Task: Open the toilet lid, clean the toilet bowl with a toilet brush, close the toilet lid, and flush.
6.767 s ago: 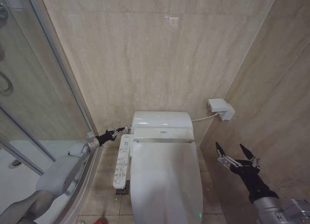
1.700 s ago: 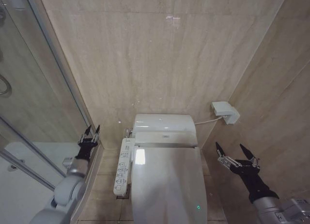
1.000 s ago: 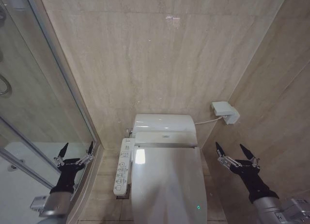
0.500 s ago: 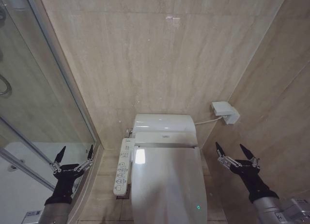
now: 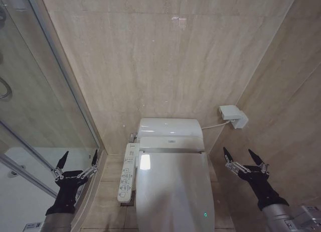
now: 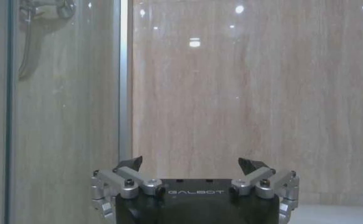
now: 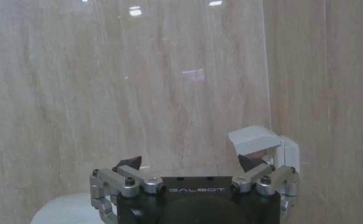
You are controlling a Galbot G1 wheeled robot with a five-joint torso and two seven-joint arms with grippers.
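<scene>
The left claw (image 5: 76, 160) is hovering with fingers spread beside the glass shower door (image 5: 35, 116), empty; its body is showing "GALBOT". The right claw (image 5: 246, 158) is hovering spread, empty, right of the toilet lid (image 5: 173, 192), which is lying closed over the toilet.

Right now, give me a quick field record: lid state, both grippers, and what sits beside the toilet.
toilet lid: closed, flat over the bowl
left gripper: open, empty, raised by the glass shower wall, left of the toilet
right gripper: open, empty, raised right of the toilet near the side wall
control panel: on the toilet's left side
wall box: white, right of the tank, cable attached
</scene>
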